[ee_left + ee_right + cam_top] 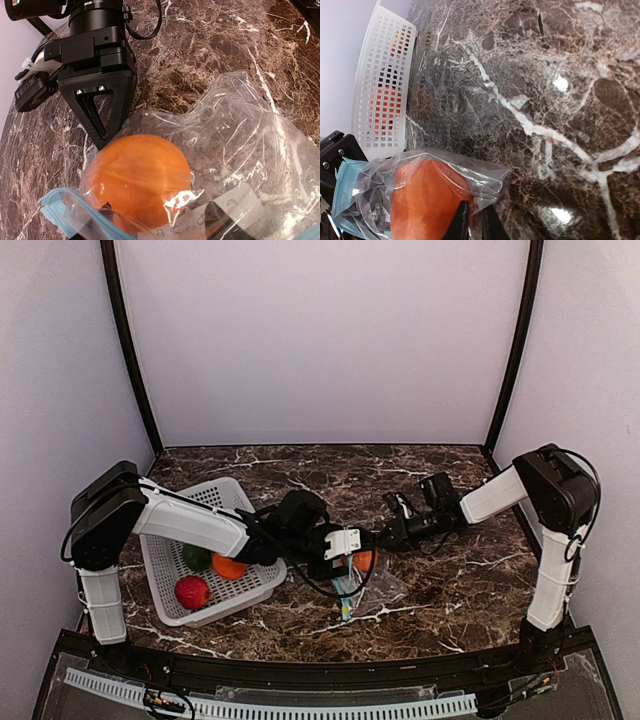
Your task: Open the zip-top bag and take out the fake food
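Removal step: zip-top bag (240, 150) lay just right of basket (225, 490), orange (137, 180) inside (other pieces already in basket); right gripper (101, 140) pinched its non-zip end; left gripper (348, 558) jaws open; next move needed the orange drawn out.

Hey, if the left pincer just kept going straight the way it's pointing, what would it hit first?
Most likely the orange inside the zip-top bag, directly ahead of the left pincer. Beyond it is the right pincer, pinching the bag's far edge. Depth is hard to judge this close.
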